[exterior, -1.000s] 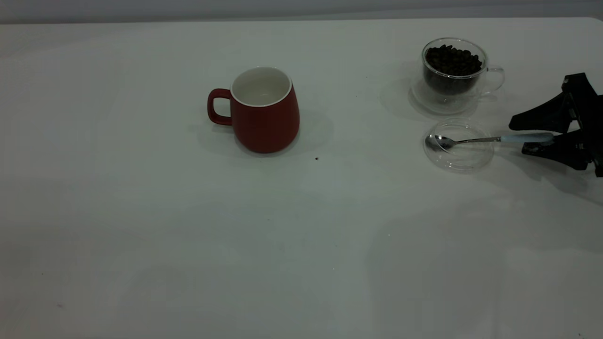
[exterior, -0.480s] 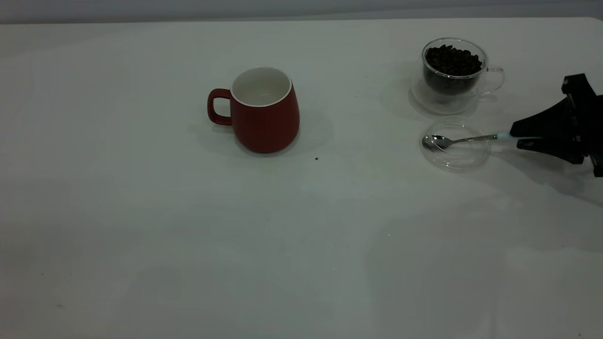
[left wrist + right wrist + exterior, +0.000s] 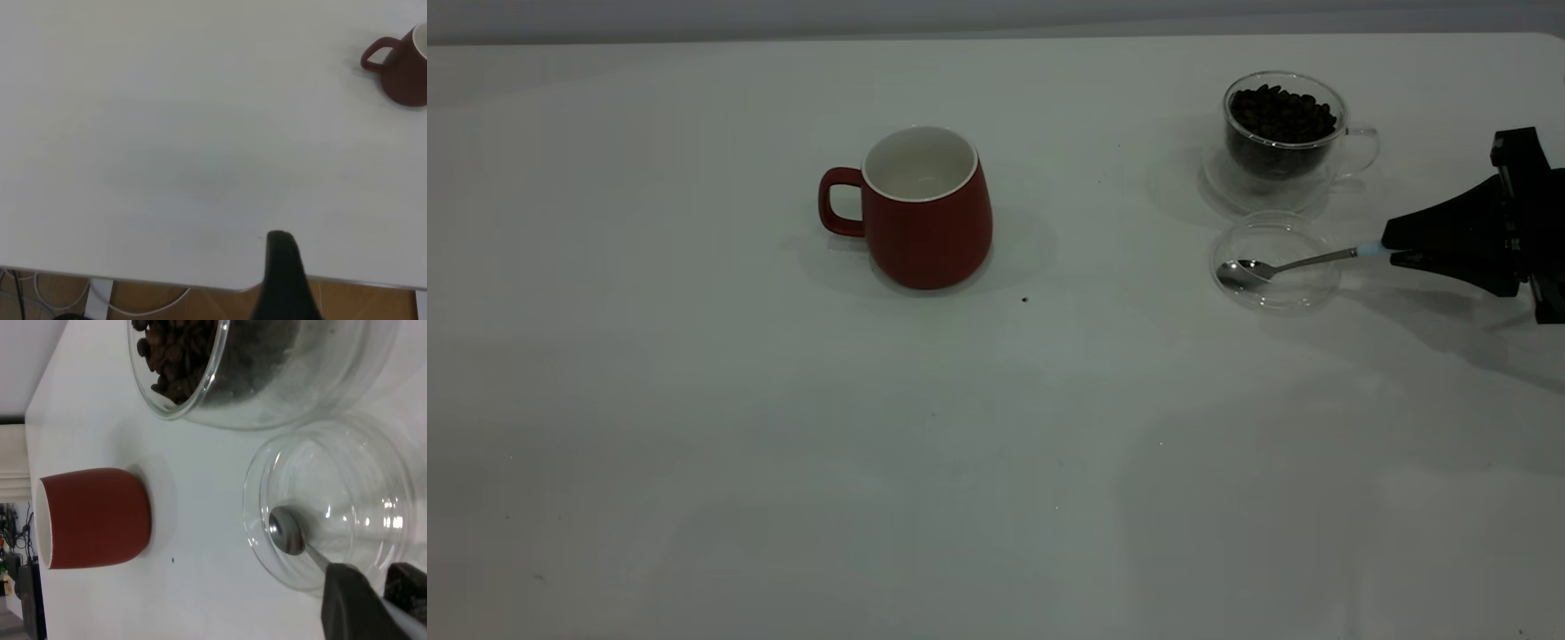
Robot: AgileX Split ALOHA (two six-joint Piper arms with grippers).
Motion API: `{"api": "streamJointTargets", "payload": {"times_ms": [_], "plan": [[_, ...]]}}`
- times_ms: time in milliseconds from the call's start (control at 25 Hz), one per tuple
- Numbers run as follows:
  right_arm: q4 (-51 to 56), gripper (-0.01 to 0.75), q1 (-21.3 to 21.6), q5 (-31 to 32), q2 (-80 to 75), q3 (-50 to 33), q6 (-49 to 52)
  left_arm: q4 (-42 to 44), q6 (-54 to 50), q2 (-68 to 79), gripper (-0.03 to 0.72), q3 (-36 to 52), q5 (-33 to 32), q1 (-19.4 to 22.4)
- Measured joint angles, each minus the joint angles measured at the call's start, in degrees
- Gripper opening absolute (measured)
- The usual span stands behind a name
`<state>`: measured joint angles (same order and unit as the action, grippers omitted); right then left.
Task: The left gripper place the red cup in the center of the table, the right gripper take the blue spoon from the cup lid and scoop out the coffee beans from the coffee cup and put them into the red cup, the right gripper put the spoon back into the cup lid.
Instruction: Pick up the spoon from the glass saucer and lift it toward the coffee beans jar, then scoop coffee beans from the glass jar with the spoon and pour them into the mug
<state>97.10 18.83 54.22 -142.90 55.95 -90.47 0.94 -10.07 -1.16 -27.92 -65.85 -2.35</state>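
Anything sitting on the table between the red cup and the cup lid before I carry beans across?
Nearly bare in the exterior view: between the red cup and the cup lid lies only white table, with one tiny dark speck near the cup.

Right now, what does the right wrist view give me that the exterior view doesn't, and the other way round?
Only the right wrist view shows, close up, the spoon bowl lying inside the cup lid, with the right gripper clamped on its handle. Only the exterior view shows most of the table, the red cup handle and the coffee cup handle. Both show red cup, beans, lid and spoon; neither shows the left gripper.
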Motion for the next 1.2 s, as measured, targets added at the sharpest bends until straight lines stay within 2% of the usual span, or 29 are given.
{"api": "streamJointTargets", "payload": {"times_ms": [320, 680, 920, 1200], "plan": [[-4.0, 0.104, 0.0, -1.5, 3.3, 0.0, 0.6, 0.0, 0.0, 0.0, 0.587, 0.0, 0.0, 0.0], [-8.7, 0.104, 1.1, -0.3, 15.0, 1.0, 10.6, 0.0, 0.0, 0.0, 0.587, 0.0, 0.0, 0.0], [-9.5, 0.104, 1.0, -0.7, 16.5, 11.1, 18.2, 0.0, 0.2, 0.0, 0.587, 0.0, 0.0, 0.0], [-15.0, 0.104, 1.0, -1.8, 10.9, 22.0, 29.2, 0.0, 0.2, 0.0, 0.587, 0.0, 0.0, 0.0]]}}
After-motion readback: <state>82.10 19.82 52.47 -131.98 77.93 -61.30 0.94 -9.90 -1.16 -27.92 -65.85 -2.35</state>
